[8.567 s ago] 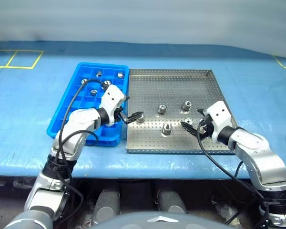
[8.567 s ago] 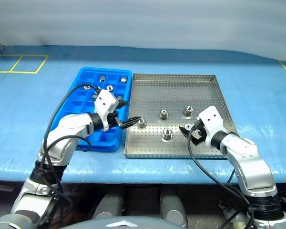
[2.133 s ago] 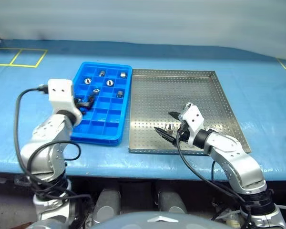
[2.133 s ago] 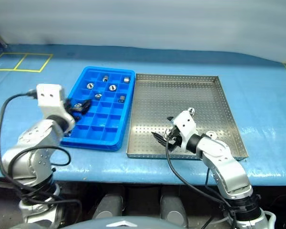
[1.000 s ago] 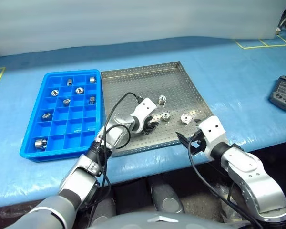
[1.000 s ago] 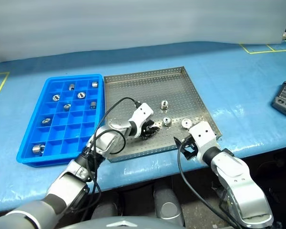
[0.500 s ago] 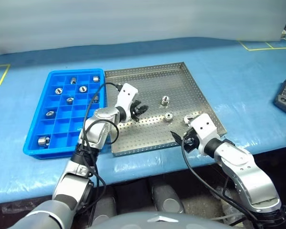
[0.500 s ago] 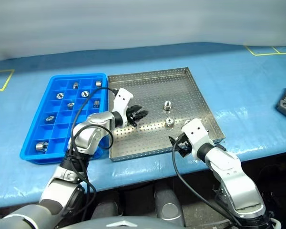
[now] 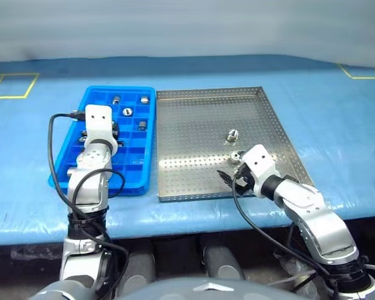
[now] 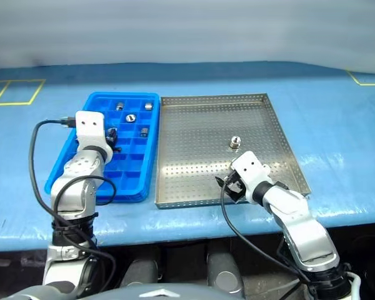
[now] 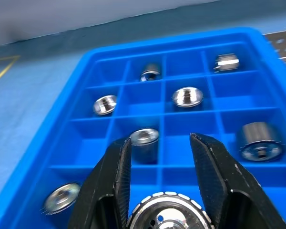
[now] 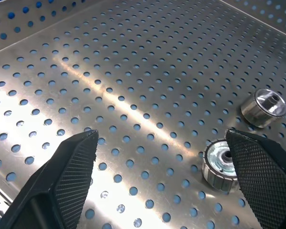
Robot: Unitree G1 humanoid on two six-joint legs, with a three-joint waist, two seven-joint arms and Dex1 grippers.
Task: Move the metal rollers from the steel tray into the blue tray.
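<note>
Left gripper (image 11: 159, 143): black fingers clamped on one ribbed, shiny roller (image 11: 164, 217), held over the blue tray (image 9: 75, 167).
Blue tray: glossy moulded plastic, grid of square compartments; seven metal rollers (image 11: 187, 97) lie in separate cells ahead of the left gripper, some upright, some on their sides.
Right gripper (image 12: 162, 157): knurled black fingers spread wide, nothing held between them, low over the steel tray (image 9: 194, 169).
Steel tray: grey perforated sheet, low raised rim, touching the blue tray's side.
Rollers remaining: three, one just inside the right gripper's finger (image 12: 264, 176), one (image 12: 263, 107) beyond it, one partly hidden behind the gripper.
Clearance: bare perforated sheet ahead of the right gripper.
Table (image 9: 337, 112): blue covering, yellow tape lines at the far corners.
</note>
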